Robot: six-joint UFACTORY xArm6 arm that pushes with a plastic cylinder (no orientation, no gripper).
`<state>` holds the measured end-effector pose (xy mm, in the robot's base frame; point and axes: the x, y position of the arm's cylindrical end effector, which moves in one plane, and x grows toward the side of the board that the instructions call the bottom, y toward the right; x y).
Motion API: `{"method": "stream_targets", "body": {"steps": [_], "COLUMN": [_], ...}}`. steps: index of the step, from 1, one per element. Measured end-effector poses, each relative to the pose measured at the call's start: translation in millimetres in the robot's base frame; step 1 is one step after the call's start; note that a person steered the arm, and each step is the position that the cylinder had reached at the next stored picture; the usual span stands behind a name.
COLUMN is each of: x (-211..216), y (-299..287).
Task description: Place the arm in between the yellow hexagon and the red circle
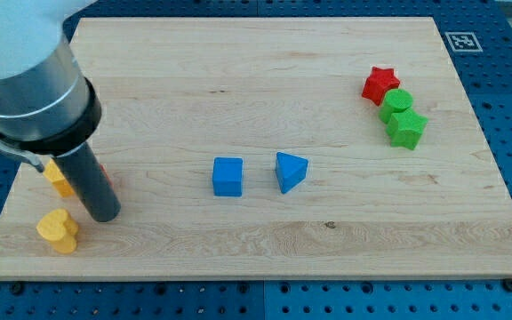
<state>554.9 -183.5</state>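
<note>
No claw is fitted here, only the dark rod, so nothing is held and nothing can be. My tip (pixel 103 215) is seen resting on the wooden surface (pixel 265 240) near the view's left edge.

The yellow hexagon (pixel 57 179) is found just up and to the view's left of my tip, half hidden behind the rod. The red circle (pixel 106 172) is barely seen: only a reddish sliver is caught at the rod's right edge, just above my tip. The gap between the two is judged to lie up and to the view's left of my tip. It is covered by the rod, so its width cannot be told. A short slide up and to the view's left would seem to be called for, with both blocks close enough to be nudged.

A yellow heart (pixel 57 231) is noted just to the view's left of my tip and slightly lower. Well off to the right sit a blue cube (pixel 228 176) and a blue triangle (pixel 291 171). Far right and up, a red star (pixel 380 84), green circle (pixel 396 100) and green star (pixel 407 128) are clustered.

No brand or writing can be read; only a black-and-white marker tag (pixel 460 41) is spotted beyond the surface's top-right corner.
</note>
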Motion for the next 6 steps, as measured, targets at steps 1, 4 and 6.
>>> {"method": "stream_targets", "body": {"steps": [1, 4, 6], "x": [0, -41, -88], "y": [-16, -27, -27]}}
